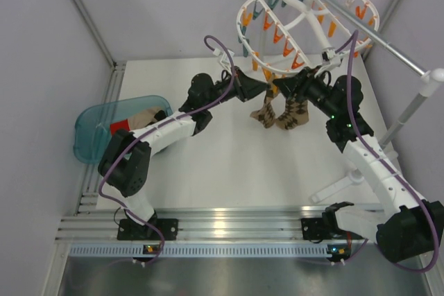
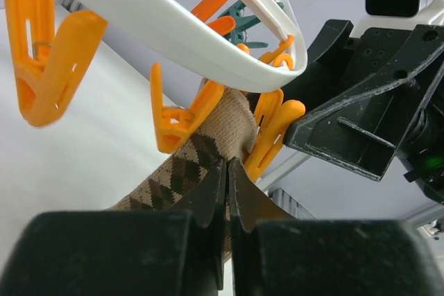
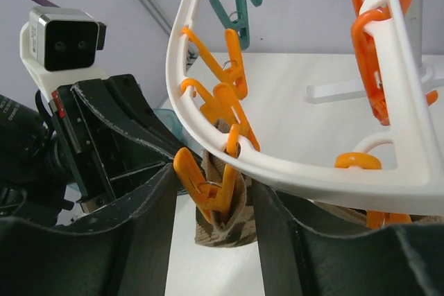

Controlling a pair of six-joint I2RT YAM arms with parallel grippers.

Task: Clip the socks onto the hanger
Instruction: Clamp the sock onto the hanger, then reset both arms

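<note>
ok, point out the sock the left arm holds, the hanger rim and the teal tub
sock [image 2: 229, 121]: left wrist view, tan top end among the orange clips.
hanger [image 2: 139, 8]: left wrist view, white outer rim.
teal tub [image 1: 90, 131]: top external view, bare left wall.

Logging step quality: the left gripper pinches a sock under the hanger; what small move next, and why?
Probably open the left gripper slightly and see whether the sock hangs. Its cuff seems already seated in an orange clip, and the right gripper stands open on either side of that clip, not squeezing it.
</note>
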